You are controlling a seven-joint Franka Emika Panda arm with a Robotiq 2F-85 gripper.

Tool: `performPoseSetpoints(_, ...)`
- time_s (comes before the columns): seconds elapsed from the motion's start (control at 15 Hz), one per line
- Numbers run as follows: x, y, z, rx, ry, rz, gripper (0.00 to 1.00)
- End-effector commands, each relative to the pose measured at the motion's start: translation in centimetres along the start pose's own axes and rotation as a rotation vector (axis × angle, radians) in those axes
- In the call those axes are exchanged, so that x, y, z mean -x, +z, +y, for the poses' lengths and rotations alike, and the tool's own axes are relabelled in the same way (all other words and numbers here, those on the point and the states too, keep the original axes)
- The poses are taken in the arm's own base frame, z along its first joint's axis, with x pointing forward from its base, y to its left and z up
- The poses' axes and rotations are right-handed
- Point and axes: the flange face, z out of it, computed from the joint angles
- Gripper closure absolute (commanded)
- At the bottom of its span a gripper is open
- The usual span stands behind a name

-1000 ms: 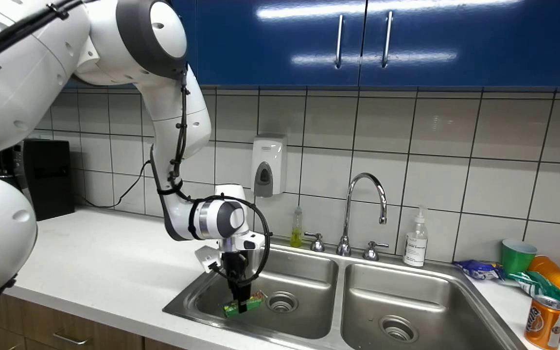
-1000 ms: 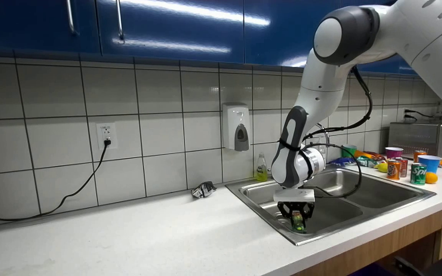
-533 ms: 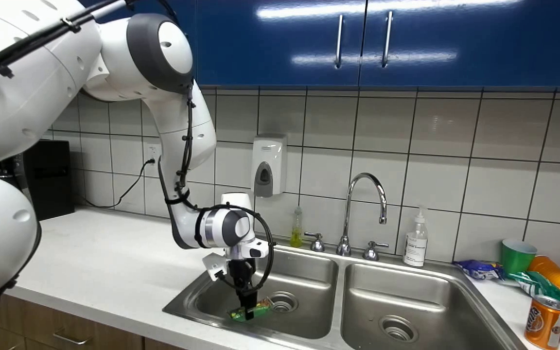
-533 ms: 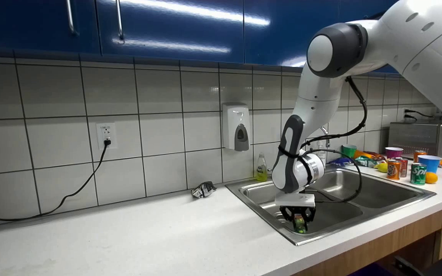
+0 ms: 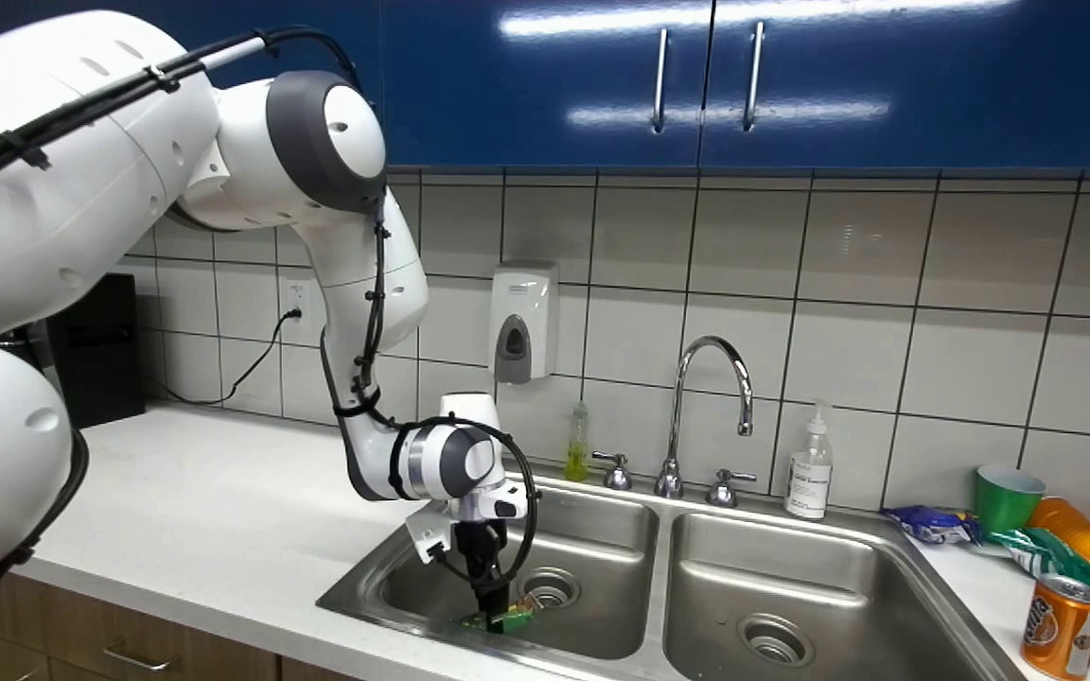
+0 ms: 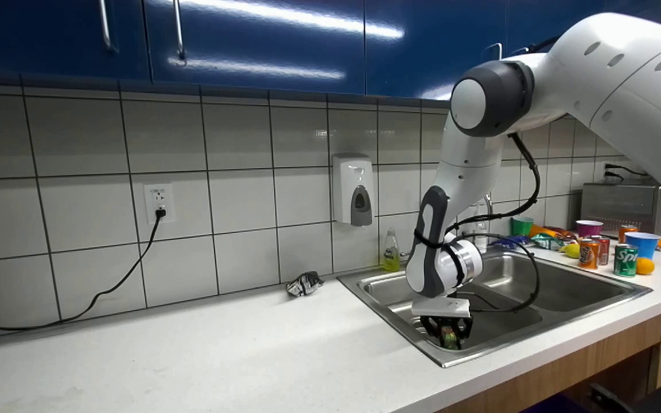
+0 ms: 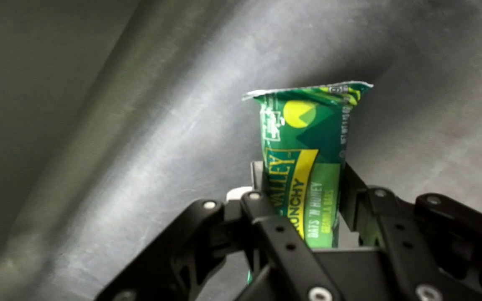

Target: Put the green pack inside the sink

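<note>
The green pack [image 7: 312, 121] is a small flat green granola-bar wrapper with a yellow stripe. My gripper [image 7: 303, 179] is shut on its sides, one finger along each edge; the pack's far end sticks out past the fingertips. In both exterior views the pack [image 5: 518, 617] [image 6: 450, 339] and the gripper [image 5: 496, 619] [image 6: 449, 334] are low inside one basin of the steel sink [image 5: 656, 586] [image 6: 385, 324], near its front wall and beside the round drain [image 5: 550, 588]. I cannot tell whether the pack touches the basin floor. Its near part is hidden behind the fingers.
A chrome faucet [image 5: 677, 407] and handles stand behind the sink. A yellow-green soap bottle [image 5: 578, 443] and a pump bottle [image 5: 810, 468] stand along the back. Cans [image 5: 1063, 626], cups and wrappers crowd the counter beyond. A crumpled silver wrapper [image 6: 304, 284] lies by the wall.
The gripper, holding the green pack, has moved lower into the basin and slightly toward the drain side. The arm's upper links have lowered too.
</note>
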Motion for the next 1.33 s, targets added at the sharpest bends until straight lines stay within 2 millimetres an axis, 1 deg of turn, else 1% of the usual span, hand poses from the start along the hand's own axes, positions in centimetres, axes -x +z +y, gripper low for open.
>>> performPoseSetpoints(0.0, -1.0, 0.5, -0.2, -0.002, 0.009, 0.012, 0.83)
performPoseSetpoints(0.47, -1.4, 1.6, -0.4, 0.007, 0.021, 0.009, 0.83)
performPoseSetpoints(0.53, -1.4, 1.8, -0.3, 0.011, 0.025, 0.009, 0.33)
performPoseSetpoints(0.6, -1.4, 1.8, -0.3, 0.014, 0.026, 0.009, 0.32)
performPoseSetpoints(0.73, -1.3, 1.6, -0.2, 0.014, 0.031, 0.008, 0.19)
performPoseSetpoints(0.8, -1.3, 1.3, -0.2, 0.013, 0.035, 0.006, 0.1)
performPoseSetpoints(0.87, -1.2, 0.8, -0.2, 0.01, 0.037, 0.009, 0.03)
performPoseSetpoints(0.93, -1.2, 0.1, -0.2, 0.008, 0.037, 0.012, 0.0)
performPoseSetpoints(1.07, -1.1, -1.2, -0.3, 0.005, 0.032, 0.025, 0.0)
performPoseSetpoints(1.27, -0.8, -3.7, -0.6, -0.006, 0.024, 0.052, 0.0)
